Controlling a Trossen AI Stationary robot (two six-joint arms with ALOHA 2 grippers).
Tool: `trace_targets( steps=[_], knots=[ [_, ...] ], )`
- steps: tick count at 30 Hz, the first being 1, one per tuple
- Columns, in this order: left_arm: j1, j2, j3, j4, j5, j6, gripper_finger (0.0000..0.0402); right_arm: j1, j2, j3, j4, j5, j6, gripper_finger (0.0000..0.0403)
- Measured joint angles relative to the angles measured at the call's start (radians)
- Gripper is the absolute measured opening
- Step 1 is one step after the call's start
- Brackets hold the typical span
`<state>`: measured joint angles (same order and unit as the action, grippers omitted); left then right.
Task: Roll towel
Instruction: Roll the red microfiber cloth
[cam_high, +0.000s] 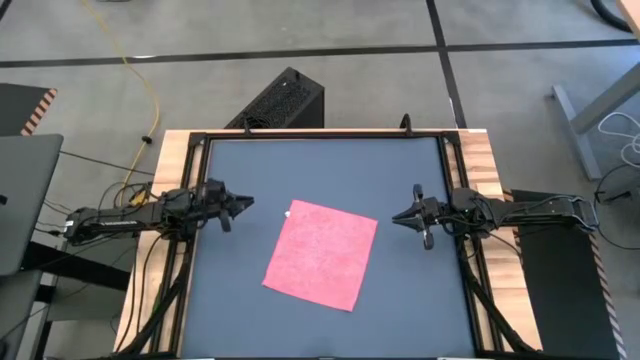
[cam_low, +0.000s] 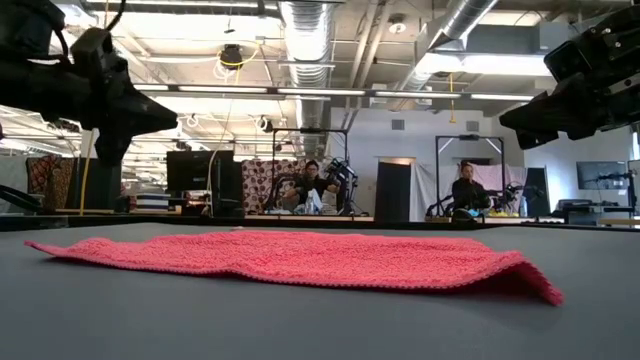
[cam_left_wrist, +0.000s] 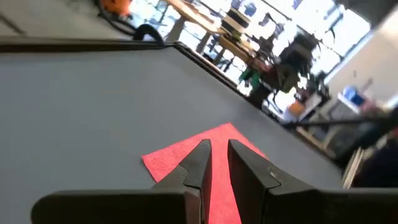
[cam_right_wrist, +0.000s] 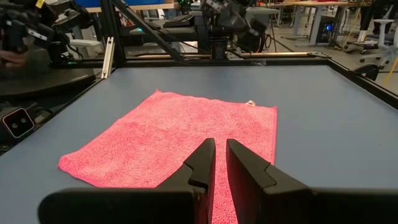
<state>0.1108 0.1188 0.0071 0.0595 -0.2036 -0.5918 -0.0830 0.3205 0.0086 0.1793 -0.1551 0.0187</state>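
The towel (cam_high: 321, 254) lies flat and unrolled on the table (cam_high: 420, 300), between the 2 grippers; left gripper (cam_high: 246, 204) and right gripper (cam_high: 397, 215) hover beside it, fingers nearly together, gripping nothing.

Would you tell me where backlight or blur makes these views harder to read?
Low view: bright ceiling lights behind leave both arms as dark silhouettes, while the towel stays clear. Left wrist view: the room beyond is blown out and smeared. High and right wrist views: evenly lit, sharp.
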Motion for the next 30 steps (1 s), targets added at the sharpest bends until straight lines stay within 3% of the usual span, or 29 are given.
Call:
trace_targets(
  steps=[4,14,19,23,30],
  knots=[
    [0.000,0.000,0.000,0.005,-0.047,-0.114,0.0043,0.000,0.000,0.000,0.000,0.000,0.000,0.0068],
    [0.000,0.002,0.000,0.005,-0.037,-0.265,0.0043,0.000,0.000,0.000,0.000,0.000,0.000,0.0068],
    [0.000,0.006,0.002,0.007,0.040,-0.247,0.0043,0.000,0.000,0.000,0.015,0.000,0.000,0.0068],
    [0.000,0.018,0.020,0.002,0.120,-0.203,0.0043,0.003,0.000,0.000,0.082,0.003,0.096,0.0068],
    [0.000,0.124,0.126,0.004,0.162,-0.016,0.0043,0.020,0.001,0.045,0.199,0.172,0.104,0.0068]
  ],
)
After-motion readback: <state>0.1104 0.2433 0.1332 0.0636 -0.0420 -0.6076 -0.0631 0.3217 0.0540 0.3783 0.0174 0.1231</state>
